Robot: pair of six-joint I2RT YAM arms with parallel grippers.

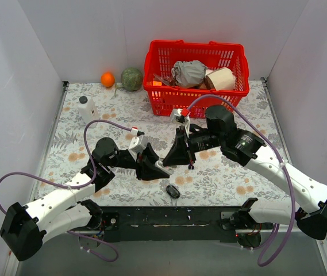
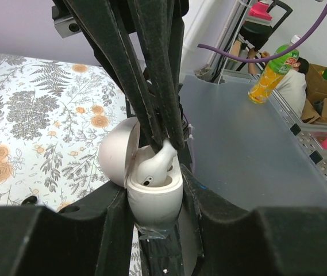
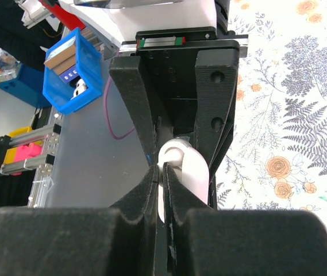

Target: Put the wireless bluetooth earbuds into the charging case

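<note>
Now arms meet: left pincer (image 2: pixel 156 217) clamps charging case (image 2: pixel 156 198), right pincer (image 3: pixel 164 177) pinches earbud (image 2: pixel 159 164).

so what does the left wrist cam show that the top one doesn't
Only left wrist: the open charging case, lid back, with a white earbud tipped into it, pinched by the right end effector. Only top: the red basket, orange and white bottle. Both: the left end effector gripping the case where the two arms meet.
</note>
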